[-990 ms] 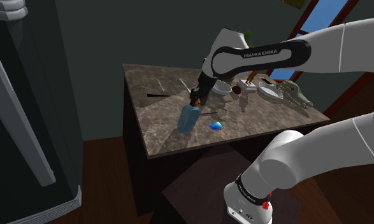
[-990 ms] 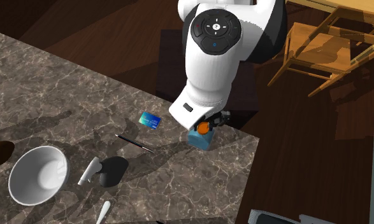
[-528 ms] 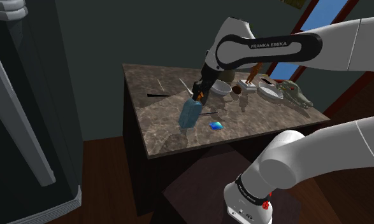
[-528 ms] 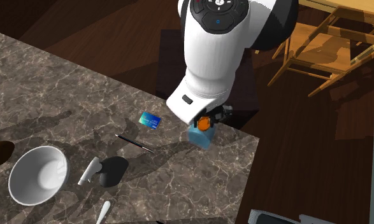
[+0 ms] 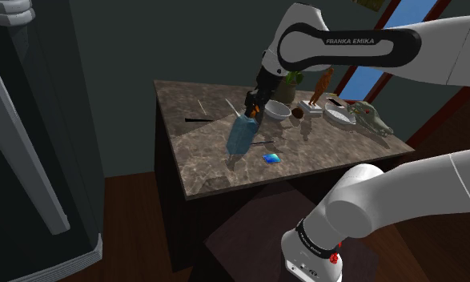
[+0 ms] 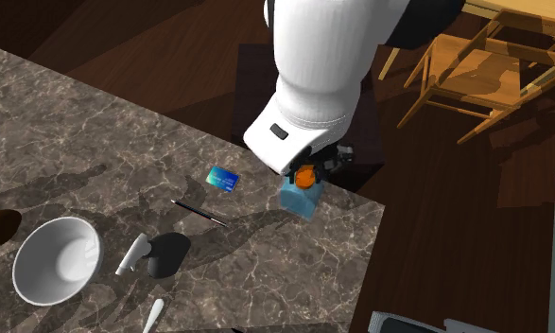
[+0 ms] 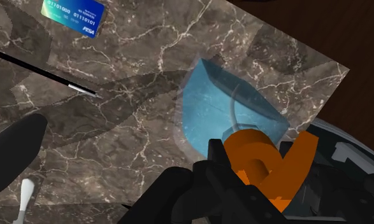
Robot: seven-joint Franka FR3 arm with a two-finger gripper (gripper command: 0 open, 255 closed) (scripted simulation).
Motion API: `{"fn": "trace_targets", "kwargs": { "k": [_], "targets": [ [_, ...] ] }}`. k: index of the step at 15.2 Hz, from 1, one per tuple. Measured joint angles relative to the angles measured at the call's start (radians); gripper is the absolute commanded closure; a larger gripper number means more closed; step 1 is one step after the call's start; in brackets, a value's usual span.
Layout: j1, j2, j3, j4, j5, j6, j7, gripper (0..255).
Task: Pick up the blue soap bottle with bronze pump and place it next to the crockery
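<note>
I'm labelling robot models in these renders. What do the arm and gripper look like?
The arm has smooth, rounded white links and a black band lettered FRANKA EMIKA in white. A dark ring with small red marks circles its lowest link. The gripper is all black.

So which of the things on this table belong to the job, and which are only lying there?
Belong to the job: blue soap bottle with orange pump, clasped by the gripper; white bowl, crockery to set it beside.
Only lying about: blue card; black pen; crocodile figure.
</note>
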Motion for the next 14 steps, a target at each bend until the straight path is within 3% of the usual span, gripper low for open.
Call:
{"fn": "trace_targets", "kwargs": {
  "k": [14],
  "targets": [
    [0.003,-0.014,0.008,0.178,0.002,-0.192,0.009,255]
  ]
}}
